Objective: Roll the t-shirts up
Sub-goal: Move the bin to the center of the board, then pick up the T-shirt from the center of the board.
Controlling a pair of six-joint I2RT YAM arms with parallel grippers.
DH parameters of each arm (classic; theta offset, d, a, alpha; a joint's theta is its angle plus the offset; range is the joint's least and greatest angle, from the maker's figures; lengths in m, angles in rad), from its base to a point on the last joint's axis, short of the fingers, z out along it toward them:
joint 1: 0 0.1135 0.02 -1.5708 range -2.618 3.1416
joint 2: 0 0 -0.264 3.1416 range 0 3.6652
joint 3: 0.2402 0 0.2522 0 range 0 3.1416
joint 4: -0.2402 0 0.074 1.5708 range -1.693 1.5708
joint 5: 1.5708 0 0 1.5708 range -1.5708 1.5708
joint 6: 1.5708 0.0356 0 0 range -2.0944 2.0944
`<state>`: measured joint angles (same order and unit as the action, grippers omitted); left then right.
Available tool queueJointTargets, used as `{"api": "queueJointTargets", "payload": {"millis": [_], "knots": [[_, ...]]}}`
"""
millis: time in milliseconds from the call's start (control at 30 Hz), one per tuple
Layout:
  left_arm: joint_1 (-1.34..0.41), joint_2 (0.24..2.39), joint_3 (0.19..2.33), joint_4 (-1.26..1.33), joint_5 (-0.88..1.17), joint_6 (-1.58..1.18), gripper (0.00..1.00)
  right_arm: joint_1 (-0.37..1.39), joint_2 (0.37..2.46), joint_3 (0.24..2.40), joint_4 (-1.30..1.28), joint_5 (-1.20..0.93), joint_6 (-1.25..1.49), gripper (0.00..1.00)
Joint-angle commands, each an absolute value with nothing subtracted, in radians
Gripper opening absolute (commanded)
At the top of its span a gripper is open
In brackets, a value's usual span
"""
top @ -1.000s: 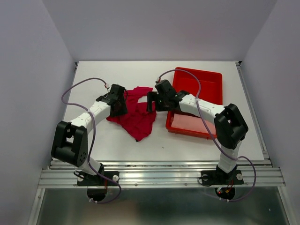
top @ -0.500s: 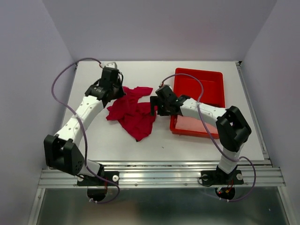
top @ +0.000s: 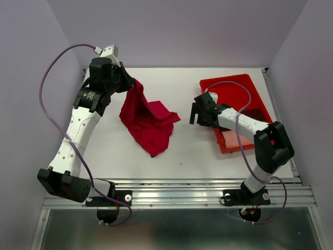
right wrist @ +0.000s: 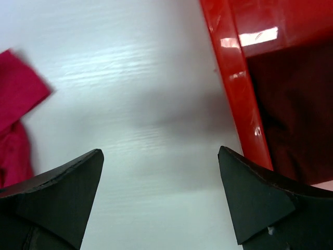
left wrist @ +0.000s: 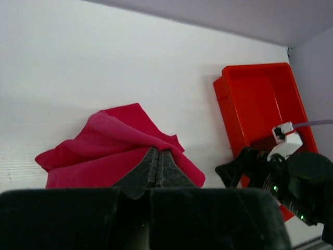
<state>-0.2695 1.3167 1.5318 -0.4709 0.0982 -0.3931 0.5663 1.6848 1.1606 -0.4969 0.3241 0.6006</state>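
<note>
Left tool (top: 128, 84): clenched on a raised edge of the bright crimson cloth t-shirt (top: 150, 124), left of the rigid red plastic tray (top: 229, 97). Right tool (top: 196, 112): released, beside that tray's left rim.

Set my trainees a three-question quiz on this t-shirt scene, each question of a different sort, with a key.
1. True or false: the left gripper is shut on the crimson shirt.
2. Pick one. The right gripper is: A) over the table, beside the tray; B) inside the tray; C) gripping the shirt.
3. Fill in: the right gripper's jaws stand ____.
Key: 1 true; 2 A; 3 open.
</note>
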Motion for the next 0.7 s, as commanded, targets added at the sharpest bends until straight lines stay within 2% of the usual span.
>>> {"api": "queueJointTargets", "payload": {"millis": [0,133,167,267,467,667], "knots": [[-0.272,1.315,1.561,-0.445,0.173,-0.379,0.00,0.479,1.677,1.176,-0.540,0.414,0.523,0.97],[-0.270,1.312,1.574,-0.445,0.169,-0.377,0.00,0.479,1.697,1.232,-0.535,0.336,0.503,0.96],[-0.268,1.312,1.575,-0.448,0.167,-0.376,0.00,0.479,1.695,1.244,-0.519,0.239,0.494,0.95],[-0.258,1.312,1.583,-0.454,0.150,-0.374,0.00,0.538,1.698,1.255,-0.433,0.144,0.483,0.95],[-0.200,1.316,1.594,-0.466,0.146,-0.377,0.00,0.701,1.813,1.354,-0.410,0.104,0.508,0.94],[-0.144,1.312,1.595,-0.482,0.149,-0.376,0.00,0.755,1.911,1.420,-0.371,0.087,0.546,0.92]]}}
